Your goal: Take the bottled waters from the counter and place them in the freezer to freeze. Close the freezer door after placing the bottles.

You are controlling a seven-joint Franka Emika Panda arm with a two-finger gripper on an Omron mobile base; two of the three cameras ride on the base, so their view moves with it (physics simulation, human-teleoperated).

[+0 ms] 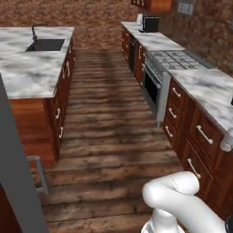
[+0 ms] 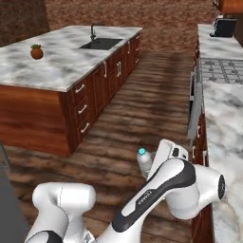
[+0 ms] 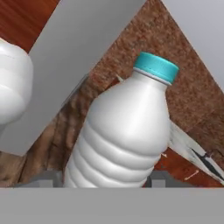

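A bottled water (image 3: 124,127), pale plastic with a blue cap, stands upright between my gripper's (image 3: 103,177) two fingertips, which press on its lower sides. From the right base view the same bottle (image 2: 144,161) hangs over the wooden floor beside my hand, just off the counter (image 2: 223,118) edge. The counter (image 1: 205,91) is white marble over reddish-brown cabinets on the right. The grey freezer door (image 1: 13,173) with its handle (image 1: 38,175) stands at the near left, and a grey panel of it (image 3: 78,57) crosses the hand view behind the bottle.
A marble island (image 1: 32,63) with a dark sink (image 1: 45,44) fills the left side, and a small orange plant pot (image 2: 36,52) sits on it. A stove (image 1: 177,59) and a dark appliance (image 1: 149,23) line the right counter. Wooden floor (image 1: 109,118) runs between them.
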